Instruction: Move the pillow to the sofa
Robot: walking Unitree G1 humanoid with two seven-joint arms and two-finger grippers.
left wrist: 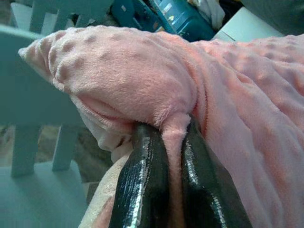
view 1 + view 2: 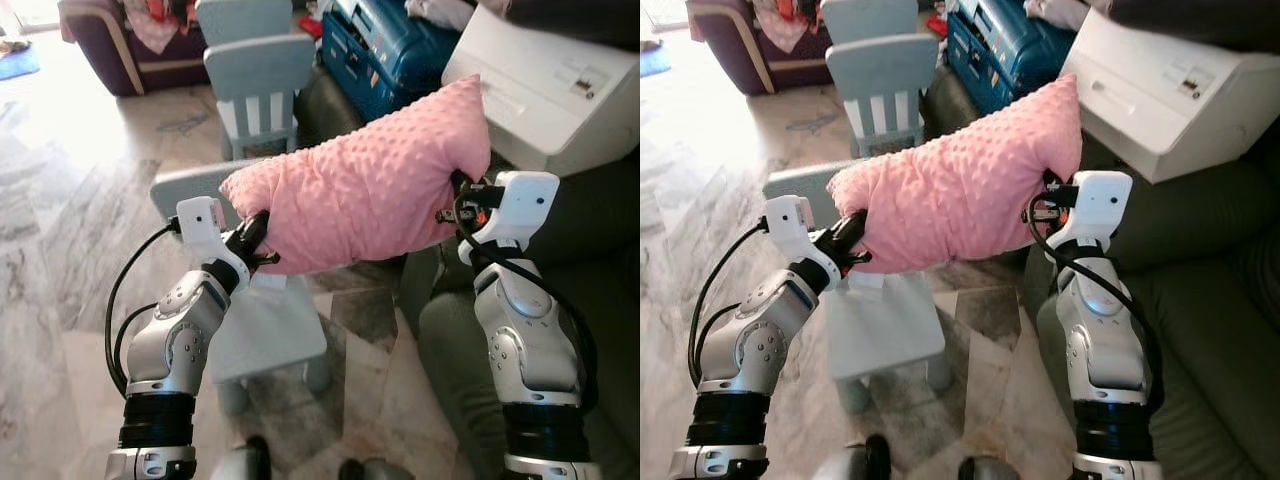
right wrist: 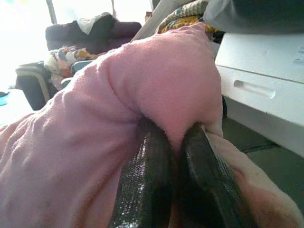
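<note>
Left gripper (image 2: pixel 262 238), right gripper (image 2: pixel 455 200), pinching pillow (image 2: pixel 365 185) ends

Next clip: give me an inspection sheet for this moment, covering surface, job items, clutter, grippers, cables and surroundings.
Surface: marbled stone floor; a pale blue children's chair stands below the arms.
Job's things: pink dotted plush pillow held up in the air between both arms; dark green sofa on the robot's right.
Clutter: blue hard-shell suitcase, white plastic drawer unit, second pale blue chair.
Grippers: left gripper pinches a fold at one end of the pillow; right gripper pinches the other end.
Cables: black cable loops beside the left forearm.
Surroundings: purple armchair piled with clothes.
</note>
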